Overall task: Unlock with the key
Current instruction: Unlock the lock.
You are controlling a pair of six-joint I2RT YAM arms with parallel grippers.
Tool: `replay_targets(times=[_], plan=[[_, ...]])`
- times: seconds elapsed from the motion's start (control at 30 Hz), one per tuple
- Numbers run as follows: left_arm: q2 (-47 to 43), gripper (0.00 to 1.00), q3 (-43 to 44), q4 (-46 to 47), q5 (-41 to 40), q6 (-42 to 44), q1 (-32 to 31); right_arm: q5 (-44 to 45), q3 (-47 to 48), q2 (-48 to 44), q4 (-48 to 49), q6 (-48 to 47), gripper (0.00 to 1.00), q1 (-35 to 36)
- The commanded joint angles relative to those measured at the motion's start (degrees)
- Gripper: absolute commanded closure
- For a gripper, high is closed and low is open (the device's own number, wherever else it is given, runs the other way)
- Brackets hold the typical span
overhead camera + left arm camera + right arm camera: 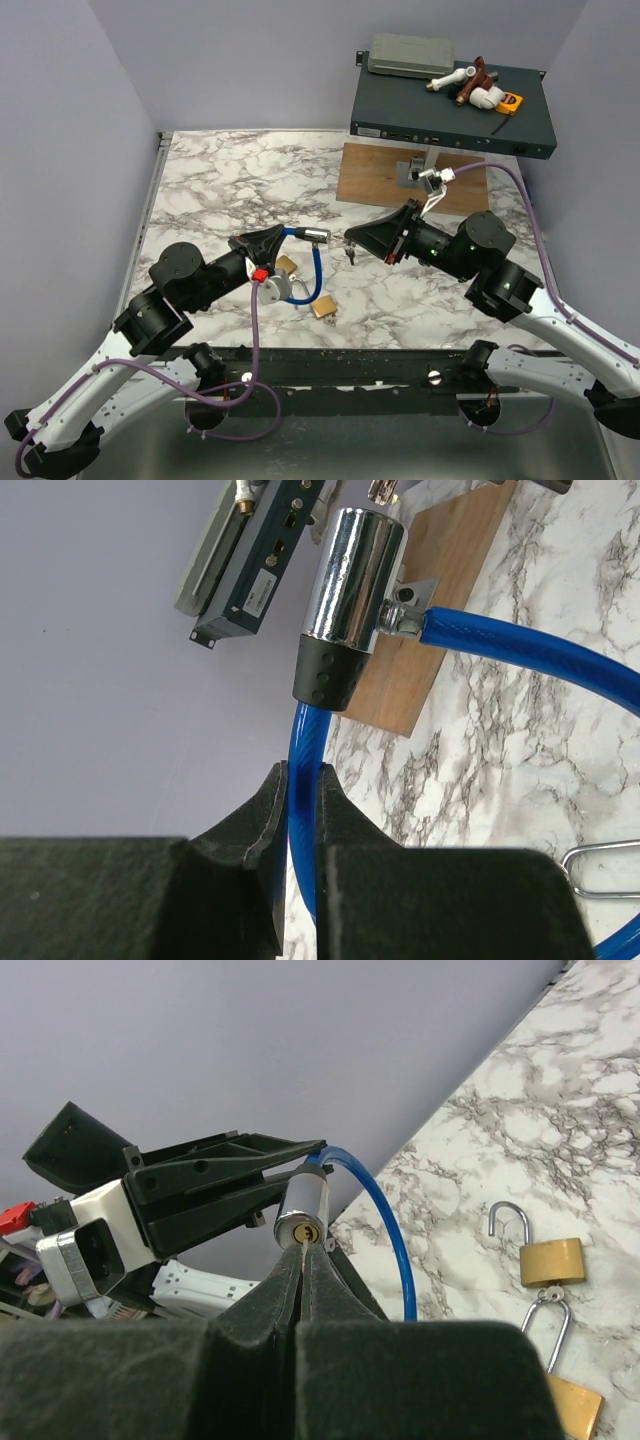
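Left claw (pixel 300 783) clamped on cable (pixel 500 645), presenting lock barrel (pixel 302 1205) rightward; right claw (pixel 302 1262) pinches key (pixel 303 1247), tip at keyhole (pixel 301 1232) for insertion.

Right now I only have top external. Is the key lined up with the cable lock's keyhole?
Observer: Yes. In right wrist the key, pinched in the right gripper, meets the slot in the lock cylinder face; depth unclear.
Operator: Left grip solid?
Observer: Left wrist shows the left gripper shut on the blue cable close to the cylinder's black end.
Operator: Padlocks locked?
Observer: Right wrist shows one brass padlock with its shackle swung open.
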Motion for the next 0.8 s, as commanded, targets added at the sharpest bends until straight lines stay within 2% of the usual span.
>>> replay_targets(times=[0.0,0.77], plan=[[-0.8,1.0,0.28,2.94,1.38,-0.82,0.46,-2.6,1.01,0.84,2.83,-0.23,0.99,0.34],[-0.84,1.0,0.65,3.09,2.31,-0.99,0.65,-0.65,-0.47,1.82,2.31,-0.18,0.99,0.3]])
